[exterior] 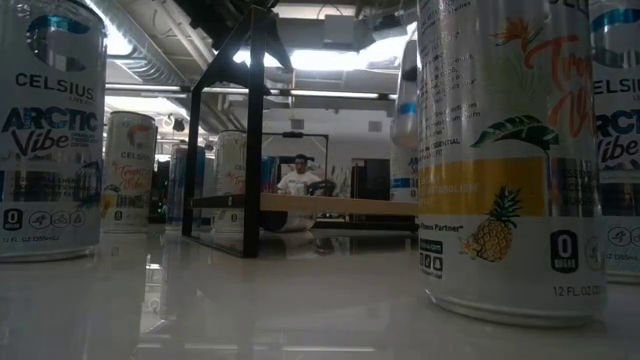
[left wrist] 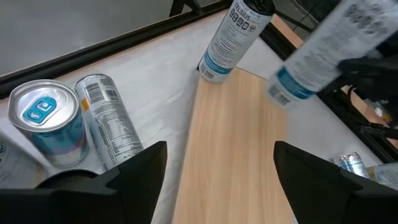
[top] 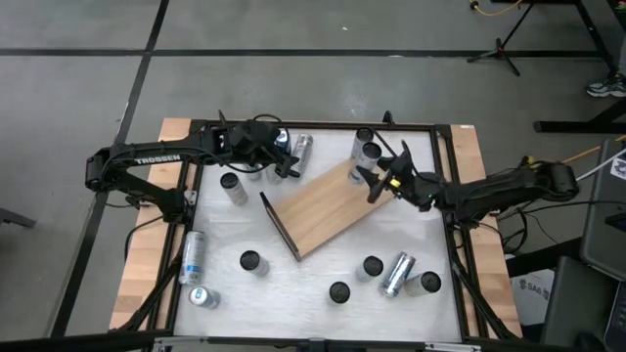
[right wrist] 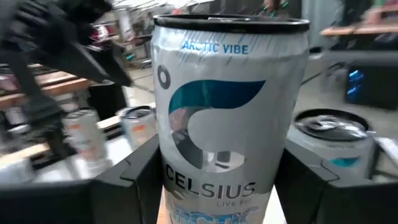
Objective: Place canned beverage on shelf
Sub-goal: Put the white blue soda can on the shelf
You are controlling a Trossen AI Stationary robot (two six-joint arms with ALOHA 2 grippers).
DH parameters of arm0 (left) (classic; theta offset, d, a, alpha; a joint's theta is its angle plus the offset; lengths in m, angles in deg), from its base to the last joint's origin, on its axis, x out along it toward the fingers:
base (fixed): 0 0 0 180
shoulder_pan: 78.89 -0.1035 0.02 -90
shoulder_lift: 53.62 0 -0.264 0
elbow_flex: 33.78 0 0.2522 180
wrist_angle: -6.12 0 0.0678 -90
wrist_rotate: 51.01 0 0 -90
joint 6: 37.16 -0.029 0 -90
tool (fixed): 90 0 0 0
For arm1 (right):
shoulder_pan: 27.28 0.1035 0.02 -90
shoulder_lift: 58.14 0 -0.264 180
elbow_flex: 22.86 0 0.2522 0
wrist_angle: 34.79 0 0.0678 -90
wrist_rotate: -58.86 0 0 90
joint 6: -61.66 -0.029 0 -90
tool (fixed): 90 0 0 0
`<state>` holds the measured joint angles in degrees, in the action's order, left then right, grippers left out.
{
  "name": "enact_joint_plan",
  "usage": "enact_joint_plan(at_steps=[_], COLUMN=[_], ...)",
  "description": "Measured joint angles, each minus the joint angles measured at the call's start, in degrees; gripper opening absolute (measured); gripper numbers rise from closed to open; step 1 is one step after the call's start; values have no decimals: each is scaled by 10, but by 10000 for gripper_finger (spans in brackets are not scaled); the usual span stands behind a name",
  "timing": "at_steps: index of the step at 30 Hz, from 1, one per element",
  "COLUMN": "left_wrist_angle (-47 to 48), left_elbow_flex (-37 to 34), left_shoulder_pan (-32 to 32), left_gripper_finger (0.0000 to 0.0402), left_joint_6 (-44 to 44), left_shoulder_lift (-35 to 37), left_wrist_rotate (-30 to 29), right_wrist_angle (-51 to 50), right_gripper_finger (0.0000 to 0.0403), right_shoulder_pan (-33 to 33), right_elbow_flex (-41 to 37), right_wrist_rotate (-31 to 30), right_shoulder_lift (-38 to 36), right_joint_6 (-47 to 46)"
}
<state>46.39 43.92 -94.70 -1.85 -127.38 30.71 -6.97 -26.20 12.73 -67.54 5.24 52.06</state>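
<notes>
A white bench (top: 323, 279) is being shown, strewn with cans. The shelf (top: 328, 207), a wood-grain board, is lying slantwise at mid-bench. At its far end the right gripper (top: 383, 181) is holding a Celsius can (right wrist: 229, 118), pinched between its fingers just above the board. The left gripper (top: 277, 156) is being kept beside two cans (left wrist: 74, 127), fingers spread and empty. A knock may be risked against the upright can (top: 369, 152) just beside. How high the can is off the board cannot be judged.
</notes>
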Motion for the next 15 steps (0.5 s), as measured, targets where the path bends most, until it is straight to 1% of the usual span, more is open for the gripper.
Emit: enact_joint_plan(at_steps=[4,7,11,15], left_wrist_angle=[-8,-8,-12,-34], left_elbow_flex=[0,0,0,0], left_shoulder_pan=[0,0,0,1], left_gripper_finger=[288,288,288,288], left_joint_6=[0,0,0,0], left_shoulder_lift=[0,-1,-1,-1], left_wrist_rotate=[0,0,-4,-18], right_wrist_angle=[37,57,111,152], right_gripper_finger=[225,225,225,225], right_shoulder_pan=[0,0,0,-11], right_elbow_flex=[-8,-9,-8,-9], right_wrist_rotate=[-16,-16,-19,-20], right_shoulder_lift=[41,82,136,185], right_joint_6=[14,16,26,27])
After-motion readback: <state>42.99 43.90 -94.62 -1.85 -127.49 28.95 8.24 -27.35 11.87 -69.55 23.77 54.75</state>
